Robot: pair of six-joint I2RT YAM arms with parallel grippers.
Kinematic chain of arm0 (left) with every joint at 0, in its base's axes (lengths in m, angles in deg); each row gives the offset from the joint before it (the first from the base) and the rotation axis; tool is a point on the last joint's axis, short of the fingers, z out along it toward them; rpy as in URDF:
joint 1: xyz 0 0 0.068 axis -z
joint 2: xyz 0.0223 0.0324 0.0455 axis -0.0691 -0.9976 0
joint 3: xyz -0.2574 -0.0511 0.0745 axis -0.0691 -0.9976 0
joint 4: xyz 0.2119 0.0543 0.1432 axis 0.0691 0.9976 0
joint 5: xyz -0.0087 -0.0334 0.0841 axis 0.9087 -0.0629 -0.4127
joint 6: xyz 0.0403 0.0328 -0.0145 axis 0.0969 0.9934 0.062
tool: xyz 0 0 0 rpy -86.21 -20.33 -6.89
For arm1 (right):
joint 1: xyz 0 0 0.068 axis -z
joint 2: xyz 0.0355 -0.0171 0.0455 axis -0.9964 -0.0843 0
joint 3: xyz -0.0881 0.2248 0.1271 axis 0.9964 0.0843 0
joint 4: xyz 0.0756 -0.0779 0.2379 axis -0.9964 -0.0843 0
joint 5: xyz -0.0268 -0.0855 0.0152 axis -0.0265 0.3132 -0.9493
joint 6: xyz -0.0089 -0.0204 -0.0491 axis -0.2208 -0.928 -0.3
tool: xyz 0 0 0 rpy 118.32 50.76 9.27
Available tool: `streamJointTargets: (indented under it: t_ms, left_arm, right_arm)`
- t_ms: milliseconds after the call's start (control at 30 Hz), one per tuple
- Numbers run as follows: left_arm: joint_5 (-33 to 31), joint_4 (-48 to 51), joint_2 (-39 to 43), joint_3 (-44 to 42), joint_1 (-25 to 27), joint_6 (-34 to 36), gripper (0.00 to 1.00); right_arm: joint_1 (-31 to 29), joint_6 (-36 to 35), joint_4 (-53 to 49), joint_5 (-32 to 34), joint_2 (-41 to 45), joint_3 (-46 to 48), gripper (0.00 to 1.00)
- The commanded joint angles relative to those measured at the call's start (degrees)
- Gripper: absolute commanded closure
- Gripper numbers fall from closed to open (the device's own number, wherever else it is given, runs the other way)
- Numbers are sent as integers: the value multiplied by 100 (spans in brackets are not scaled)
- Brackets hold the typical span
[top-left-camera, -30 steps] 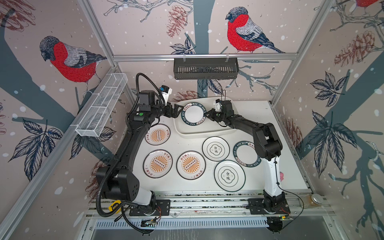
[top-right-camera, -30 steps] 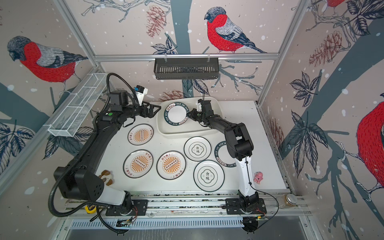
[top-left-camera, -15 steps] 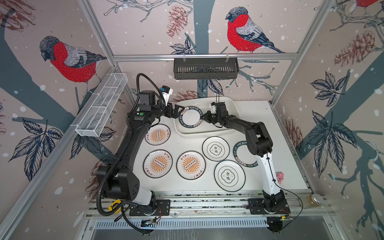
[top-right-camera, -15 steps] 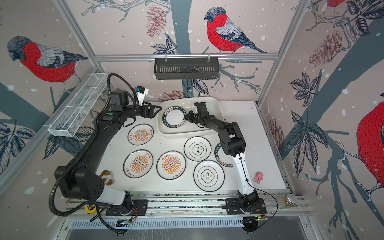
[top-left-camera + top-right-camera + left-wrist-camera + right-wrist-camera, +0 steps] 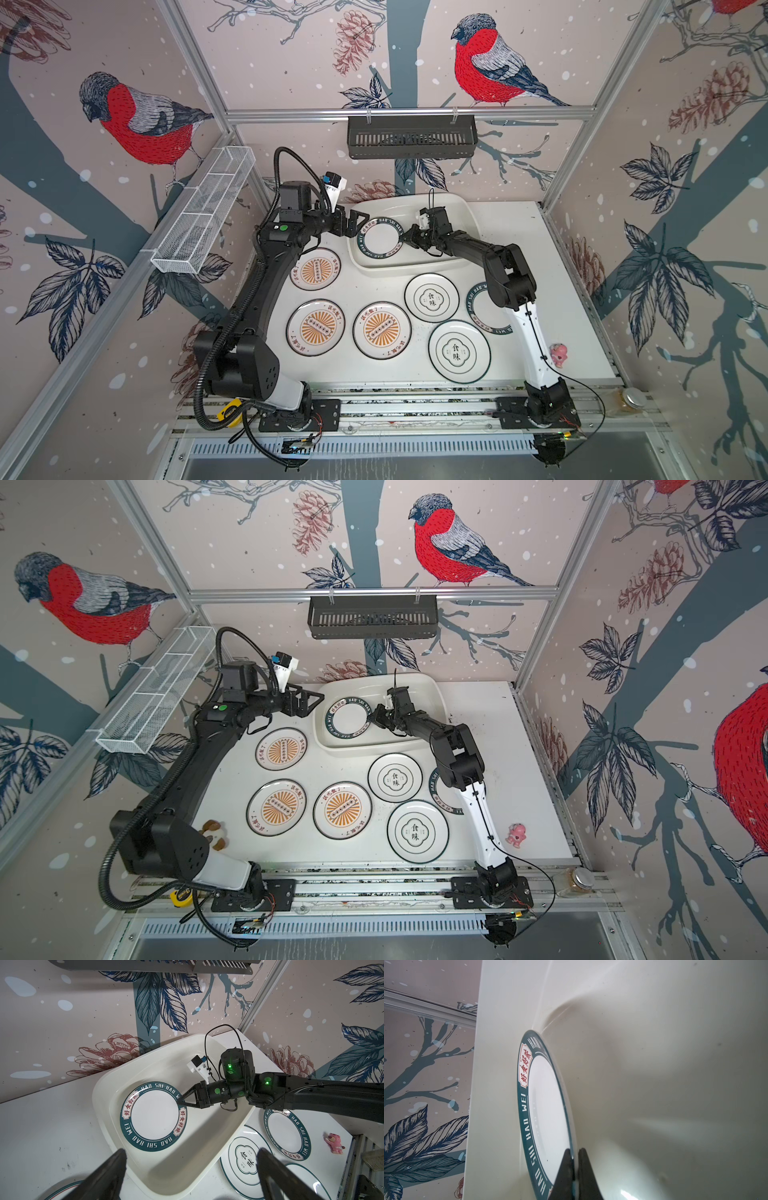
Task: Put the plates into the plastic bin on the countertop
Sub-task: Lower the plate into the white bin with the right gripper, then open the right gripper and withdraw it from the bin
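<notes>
As seen in both top views, found 1 teal plate (image 5: 380, 239) lying inside bin (image 5: 415, 267) at its left end, rim pinched in clamped right hand (image 5: 405, 240). Found left hand (image 5: 360, 224) spread wide, empty, beside bin. Counted 6 more plates (image 5: 382, 330) flat on worktop (image 5: 515, 232).

Your right gripper (image 5: 403, 240) has carried the teal-lettered plate (image 5: 380, 237) across the plastic bin (image 5: 386, 208). Over the last second the plate went from nearer the bin's middle toward its left end, and a little toward the near wall. The wrist has followed, reaching further left. The right arm's elbow has swung in toward the middle of the worktop, so it now hides more of the second teal-ringed plate (image 5: 482, 309).
</notes>
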Motion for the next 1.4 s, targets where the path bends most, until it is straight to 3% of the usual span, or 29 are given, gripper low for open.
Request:
streamJointTargets:
  t_ms: [0, 733, 867, 1100, 1367]
  left_arm:
    - [166, -52, -16, 2, 0, 80, 4]
    - [149, -6, 18, 55, 2, 126, 4]
    - [137, 29, 28, 78, 0, 148, 4]
    - [75, 136, 37, 146, 0, 211, 4]
    - [57, 206, 37, 218, 0, 220, 3]
  right_arm:
    - [3, 43, -32, -156, -85, -174, 92]
    - [72, -113, -446, -64, -181, -421, 67]
    - [129, -351, -687, 356, 84, -370, 54]
    - [256, -742, -980, 586, 652, -303, 54]
    - [346, -833, -749, 412, 1580, 650, 54]
